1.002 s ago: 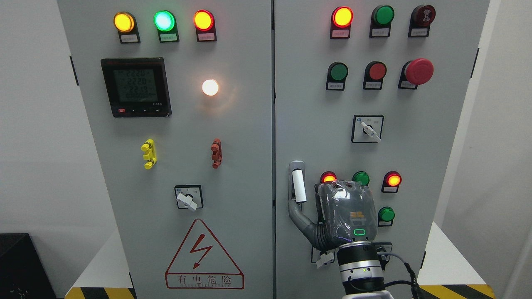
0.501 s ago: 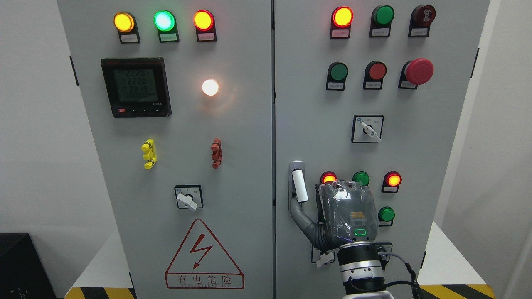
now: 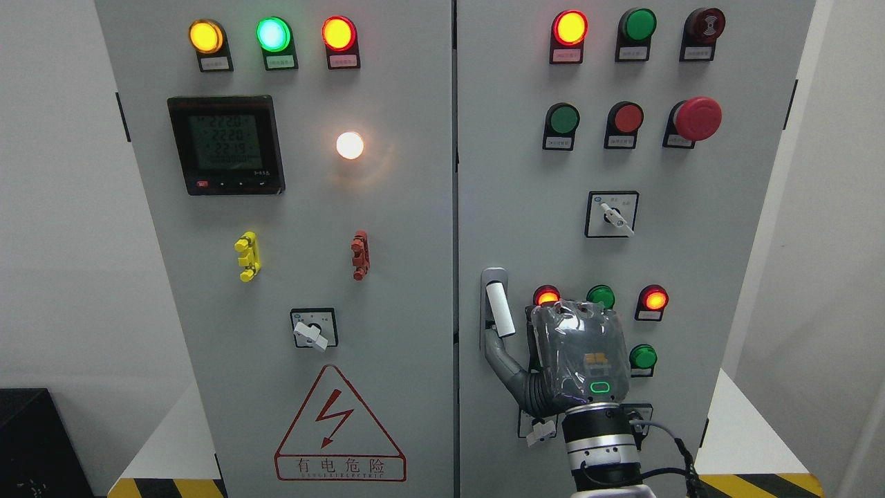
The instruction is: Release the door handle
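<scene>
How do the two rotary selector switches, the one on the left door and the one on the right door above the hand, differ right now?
The left door selector sits low on its door, level with the door handle; the right door selector sits higher, above the right hand. The left door selector's white knob is broad and stubby; the right door selector's is slim. Both have square black-framed plates and knobs pointing lower right.

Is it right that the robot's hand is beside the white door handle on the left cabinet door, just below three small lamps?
Not quite. The head view shows the right hand beside the white door handle on the right cabinet door, not the left; the three small lamps do sit just above.
</scene>
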You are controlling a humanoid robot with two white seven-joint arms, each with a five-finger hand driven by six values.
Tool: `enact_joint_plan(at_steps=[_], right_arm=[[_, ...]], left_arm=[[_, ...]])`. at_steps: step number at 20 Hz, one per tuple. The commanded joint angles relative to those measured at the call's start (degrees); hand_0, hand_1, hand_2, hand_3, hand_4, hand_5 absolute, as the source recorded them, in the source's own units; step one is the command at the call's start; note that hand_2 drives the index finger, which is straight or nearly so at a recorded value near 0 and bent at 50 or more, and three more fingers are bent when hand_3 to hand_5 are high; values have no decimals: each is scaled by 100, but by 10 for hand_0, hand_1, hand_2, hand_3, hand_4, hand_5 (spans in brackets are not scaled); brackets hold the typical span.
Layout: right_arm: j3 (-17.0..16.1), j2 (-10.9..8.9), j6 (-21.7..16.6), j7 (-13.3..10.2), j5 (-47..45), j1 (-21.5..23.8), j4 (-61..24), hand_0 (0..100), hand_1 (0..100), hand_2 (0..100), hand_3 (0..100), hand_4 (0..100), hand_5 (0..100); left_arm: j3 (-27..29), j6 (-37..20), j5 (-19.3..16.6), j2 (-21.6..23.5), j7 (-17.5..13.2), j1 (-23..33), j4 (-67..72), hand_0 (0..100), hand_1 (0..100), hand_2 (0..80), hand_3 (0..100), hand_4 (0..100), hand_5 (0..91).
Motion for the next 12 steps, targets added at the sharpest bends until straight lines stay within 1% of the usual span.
enact_joint_plan(at_steps=[1, 12], right_arm=[[-2, -15, 2, -10, 0, 7, -12, 455, 333, 943, 1000, 966, 928], [-28, -41, 2, -10, 9, 69, -91, 462, 363, 943, 1000, 966, 928]], left_arm=[[-123, 0, 0, 0, 0, 0, -114, 0, 0, 23, 95, 12, 0], [-123, 0, 0, 0, 0, 0, -114, 0, 0, 23, 95, 12, 0]])
